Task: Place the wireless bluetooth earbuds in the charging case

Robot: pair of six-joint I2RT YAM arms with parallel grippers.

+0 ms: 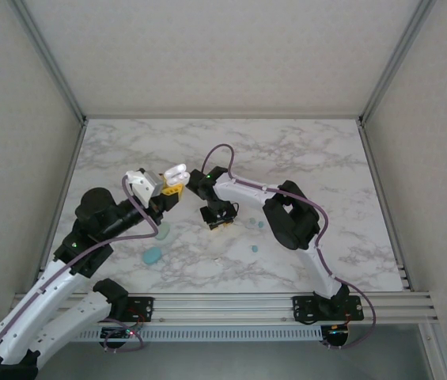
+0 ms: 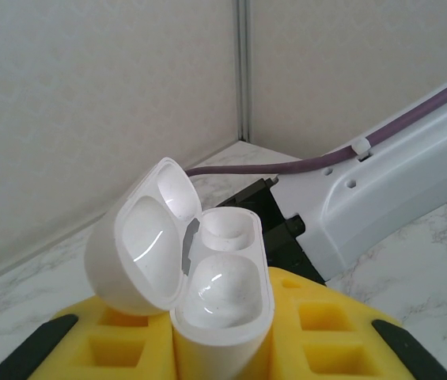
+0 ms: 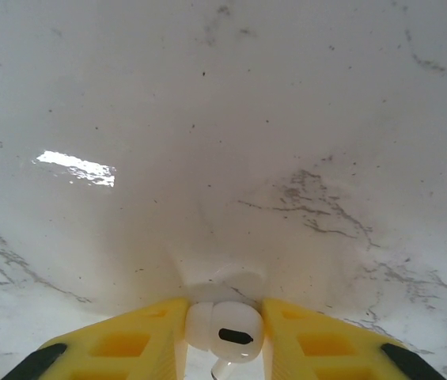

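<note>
From above, the left gripper [image 1: 171, 184] was seen raised over the marble table [image 1: 318, 158], clamped on the open white charging case [image 1: 177, 172]. The right gripper [image 1: 221, 223] was pointed down at the table, at about four o'clock from the case. Two small teal buds [image 1: 255, 249] lay loose further toward four o'clock, and a teal case [image 1: 153, 255] lay near the left arm.

At the left wrist, the charging case [image 2: 223, 305] was gripped upright between the yellow fingers [image 2: 322, 324], its lid [image 2: 140, 249] swung back toward ten o'clock. Both wells [image 2: 227, 285] were empty, one at twelve o'clock and one at six.

At the right wrist, a white earbud [image 3: 221, 326] was pinched between the narrowed yellow fingers [image 3: 128, 342] of the right gripper [image 3: 223, 342], low over the marble. Whether it had left the table could not be told.

The pinch should be judged firm before any lift. The bud would best be carried toward ten o'clock with its stem lined up with a well, then lowered straight, since a tilted entry could jam against the rim.
</note>
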